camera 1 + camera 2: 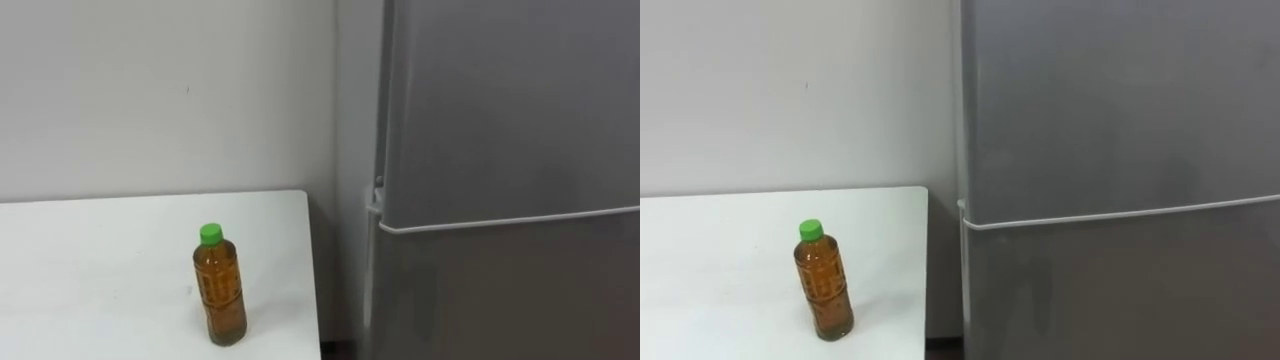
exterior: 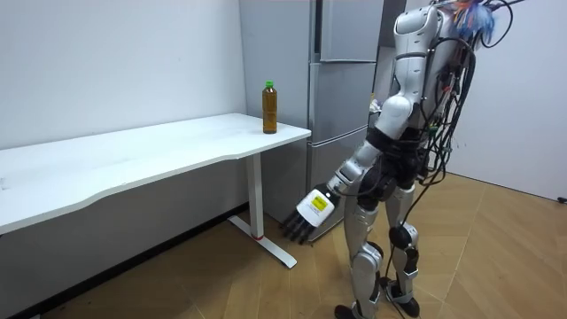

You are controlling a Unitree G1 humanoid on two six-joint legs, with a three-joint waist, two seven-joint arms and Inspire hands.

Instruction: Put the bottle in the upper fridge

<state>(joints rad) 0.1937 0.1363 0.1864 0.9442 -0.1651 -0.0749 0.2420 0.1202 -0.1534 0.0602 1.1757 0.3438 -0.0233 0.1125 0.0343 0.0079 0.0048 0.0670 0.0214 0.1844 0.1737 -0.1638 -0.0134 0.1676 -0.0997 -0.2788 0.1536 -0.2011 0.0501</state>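
Observation:
A clear bottle (image 1: 220,288) of amber drink with a green cap stands upright on the white table (image 1: 90,270), near its right edge. To its right stands the grey fridge (image 1: 510,150), both doors closed, with a pale seam between the upper door (image 1: 500,100) and the lower one. In the room view I stand on the wooden floor in front of the fridge (image 2: 341,89), and the bottle (image 2: 269,108) is on the table corner beside it. My left hand (image 2: 306,220) hangs low at knee height, fingers straight, holding nothing, well below and away from the bottle.
A plain white wall backs the table. A narrow gap separates the table's right edge (image 1: 312,270) from the fridge side. The long table (image 2: 133,155) runs toward the room view's left, on a white leg (image 2: 257,199). Open wooden floor lies behind me.

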